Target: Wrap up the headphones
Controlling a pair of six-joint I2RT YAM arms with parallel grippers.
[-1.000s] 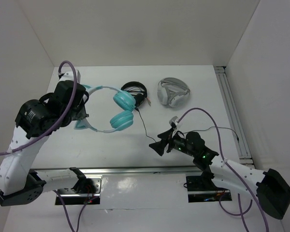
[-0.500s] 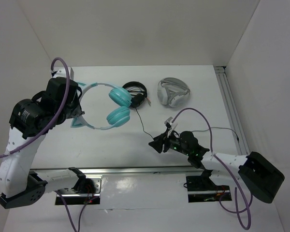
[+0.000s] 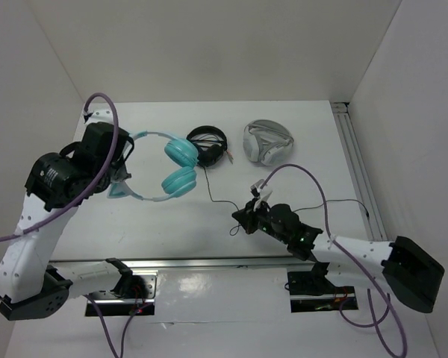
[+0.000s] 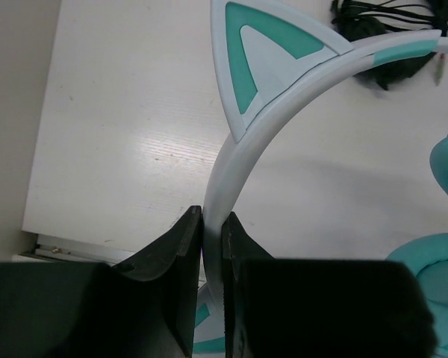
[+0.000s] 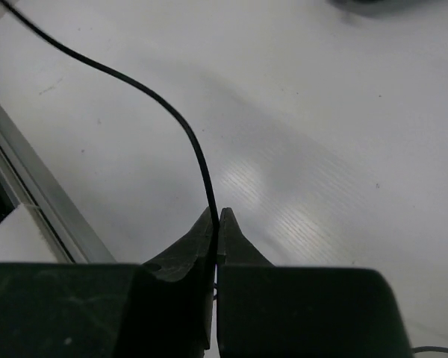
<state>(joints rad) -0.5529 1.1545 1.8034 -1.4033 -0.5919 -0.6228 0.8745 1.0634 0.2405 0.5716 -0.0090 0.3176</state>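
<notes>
Teal over-ear headphones [image 3: 178, 180] with a pale blue-white headband and two cat ears hang over the left-centre of the white table [image 3: 157, 220]. They are held by the headband in the left gripper [image 3: 122, 165]. The left wrist view shows that gripper's [image 4: 213, 220] black fingers pressed together on the narrow band [image 4: 235, 156], with one teal-faced cat ear [image 4: 265, 48] standing just beyond the grip. From there the band arcs away to the right. The two teal ear cups lie at the band's far ends, one above the other in the top view. The upper cup is just beside a pair of black headphones [image 3: 209, 142] with its cord bundled on it. The cups hang clear of the table.

A thin black cable [image 3: 210, 190] leaves the black headphones and runs down and to the right across the table to the right gripper [image 3: 243, 218]. That gripper sits low near the front centre of the table. In the right wrist view its [image 5: 215, 216] two dark fingers are closed tight, pinching the cable [image 5: 200, 158] between their tips. From there the cable curves up and away to the left over the bare surface.

A folded pair of white-grey headphones [image 3: 267, 143] lies toward the back of the table. It is to the right of the black pair and well apart from both grippers.
</notes>
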